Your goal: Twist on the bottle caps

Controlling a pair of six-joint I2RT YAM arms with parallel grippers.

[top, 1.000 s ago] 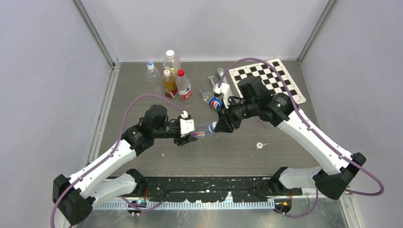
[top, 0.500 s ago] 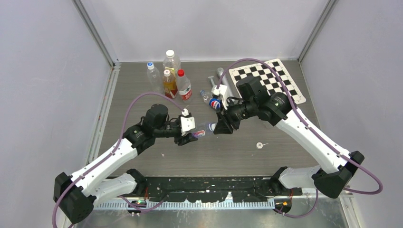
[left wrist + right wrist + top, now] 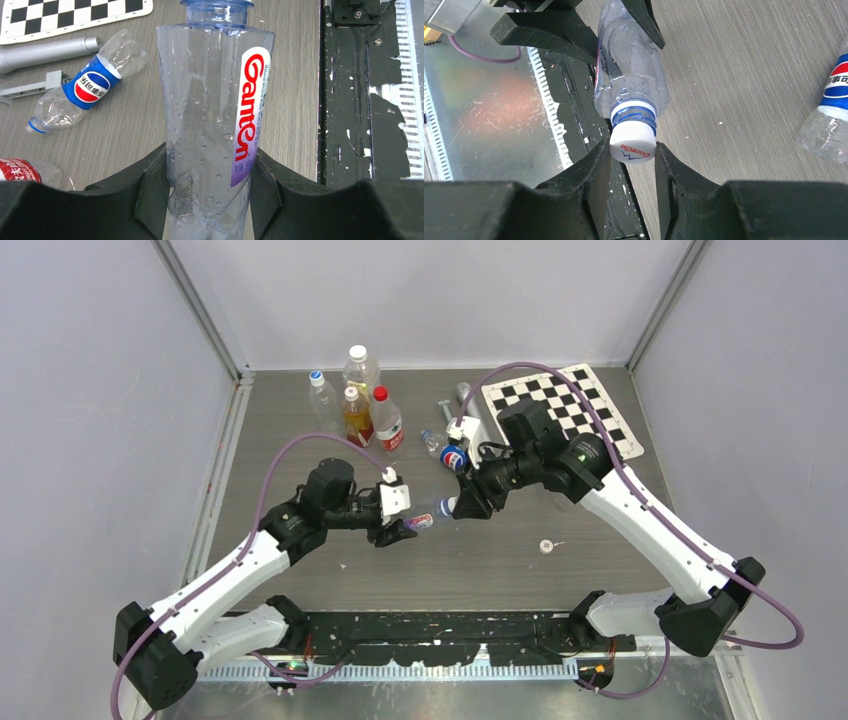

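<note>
right hand [image 3: 632, 152] almost still, pinching cap [image 3: 633, 144] on droplet-lined bottle [image 3: 634, 82]

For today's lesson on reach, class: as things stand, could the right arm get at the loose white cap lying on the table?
Probably not yet. The loose cap lies unobstructed near the right arm, but its jaws are shut on the Ganten cap on the bottle.

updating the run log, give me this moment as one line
left end effector: shut on clear bottle | right end effector: shut on white cap at bottle mouth, threads showing | loose cap: on table
</note>
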